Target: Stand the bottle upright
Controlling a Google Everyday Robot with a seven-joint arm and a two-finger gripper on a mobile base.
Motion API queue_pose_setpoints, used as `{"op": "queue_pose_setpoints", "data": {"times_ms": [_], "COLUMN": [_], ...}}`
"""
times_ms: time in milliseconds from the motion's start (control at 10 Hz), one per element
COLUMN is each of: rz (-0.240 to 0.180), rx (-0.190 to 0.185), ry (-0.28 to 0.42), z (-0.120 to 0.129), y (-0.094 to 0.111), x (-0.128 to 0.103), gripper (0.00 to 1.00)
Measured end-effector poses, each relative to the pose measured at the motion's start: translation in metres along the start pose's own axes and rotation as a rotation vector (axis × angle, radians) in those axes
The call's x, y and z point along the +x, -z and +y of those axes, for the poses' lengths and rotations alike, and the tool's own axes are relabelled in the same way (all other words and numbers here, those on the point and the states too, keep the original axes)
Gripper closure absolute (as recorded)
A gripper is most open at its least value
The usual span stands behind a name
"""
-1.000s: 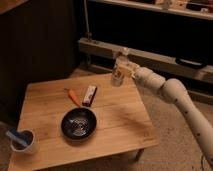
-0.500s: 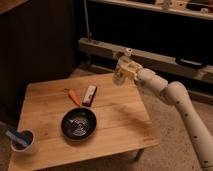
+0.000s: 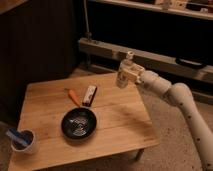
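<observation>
Since a second ago: gripper (image 3: 125, 73) with its load has shifted slightly right, toward the table's far right corner. Nothing on the table has moved.

Gripper: in the air above the far right corner of the wooden table (image 3: 120, 120), at the end of the white arm (image 3: 170, 95), which reaches in from the right. Jaws are closed on the bottle (image 3: 121, 78).

Bottle: held off the table and touching no surface. It shows as a clear, see-through shape at the gripper's left side, hanging just over the table's far edge. Its exact tilt is unclear, but its white cap shows above the jaws.

On the table:
- Black pan (image 3: 78, 123), round, near the middle and a little toward the near edge.
- Orange carrot (image 3: 73, 96), lying flat just behind the pan, at an angle.
- Red-and-white packet (image 3: 89, 95), flat, just to the right of the carrot, close to it but apart.
- White cup (image 3: 24, 141) at the near left corner with a blue item standing in it, well apart from the pan.

Behind the table: a dark shelf unit with a pale metal rail (image 3: 165, 59) running across it.
</observation>
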Motion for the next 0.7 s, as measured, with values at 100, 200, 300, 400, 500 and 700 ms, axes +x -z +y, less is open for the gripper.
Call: {"op": "queue_pose_setpoints", "data": {"times_ms": [100, 200, 300, 400, 500, 700], "rz": [-0.003, -0.008, -0.013, -0.020, -0.031, -0.045], "rx": [0.003, 0.014, 0.023, 0.032, 0.041, 0.042], "ry": [0.008, 0.023, 0.034, 0.047, 0.059, 0.070], "z": [0.000, 0.000, 0.001, 0.002, 0.002, 0.004], "y": [0.001, 0.002, 0.003, 0.005, 0.006, 0.011], "x": [-0.005, -0.014, -0.019, -0.024, -0.031, -0.040], "gripper": [1.00, 1.00, 1.00, 1.00, 1.00, 1.00]}}
